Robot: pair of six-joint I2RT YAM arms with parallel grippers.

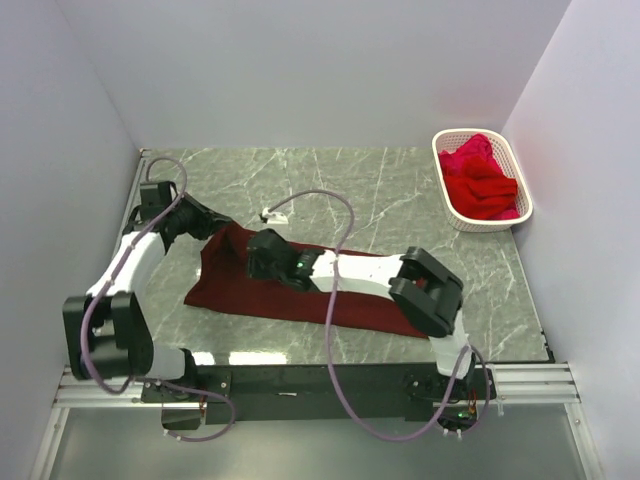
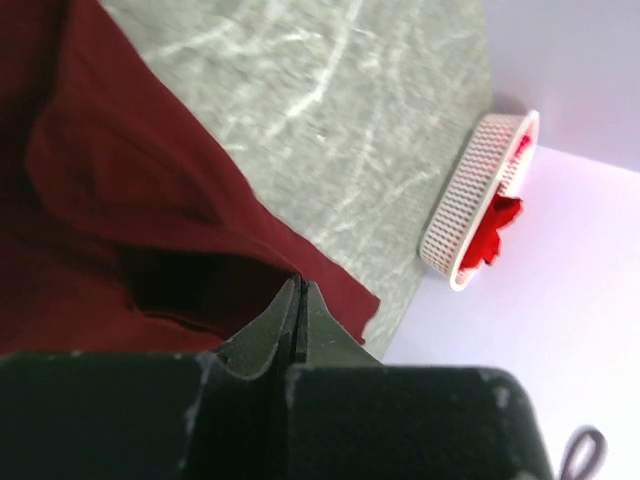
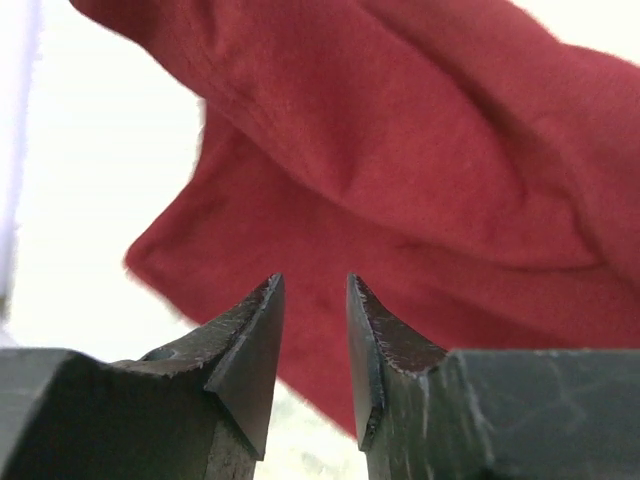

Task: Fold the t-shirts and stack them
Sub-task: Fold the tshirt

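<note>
The left arm rises from its base at the near left, bends by the left wall and turns inward. Its left claw (image 1: 218,228) comes down at the far left corner of the maroon t-shirt (image 1: 240,295). In the left wrist view the left claw (image 2: 300,300) is closed, finger against finger. A raised fold of the maroon t-shirt (image 2: 120,170) runs right up to the tips, so it appears to pinch the edge of the cloth.

The right arm folds at its elbow near the front right. Its forearm lies long and low across the shirt, ending with the right claw (image 1: 258,258) over the left half of the shirt. In its own view the right claw (image 3: 314,300) stands parted with nothing between the fingers. The maroon t-shirt (image 3: 400,150) lies just beyond the tips.

The shirt is spread slantwise on the worktop (image 1: 400,190), and its right end lies close to the front edge. Bare marble lies behind it, up to the back wall. At the far right corner, well apart from the shirt, a white basket (image 1: 443,178) stands against the wall. It holds the brighter red t-shirts (image 1: 482,180), bunched. The left wrist view shows the basket (image 2: 470,190) beyond a stretch of open worktop (image 2: 330,120), with the red t-shirts (image 2: 490,225) poking over its rim.
</note>
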